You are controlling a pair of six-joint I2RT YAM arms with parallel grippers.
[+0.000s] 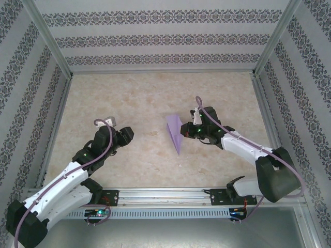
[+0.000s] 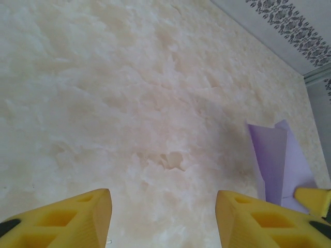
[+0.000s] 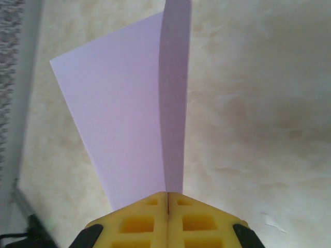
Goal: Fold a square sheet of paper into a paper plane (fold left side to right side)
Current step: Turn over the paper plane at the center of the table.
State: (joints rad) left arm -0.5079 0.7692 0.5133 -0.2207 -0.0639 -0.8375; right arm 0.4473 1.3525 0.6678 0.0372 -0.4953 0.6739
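The paper plane (image 1: 174,133) is lilac paper folded to a slim dart, its point toward the near edge of the table. My right gripper (image 1: 187,130) is shut on the plane's right side. In the right wrist view its yellow fingertips (image 3: 167,196) meet on an upright lilac flap (image 3: 173,103), with a wide wing (image 3: 114,119) spreading left. My left gripper (image 1: 126,135) stands open well left of the plane, with nothing between its fingers (image 2: 163,217). In the left wrist view the plane (image 2: 276,160) lies at the right edge, apart from my left fingers.
The marbled beige tabletop (image 1: 129,103) is boxed in by patterned walls (image 1: 155,41) at the back and both sides. A metal rail (image 1: 165,195) runs along the near edge between the arm bases.
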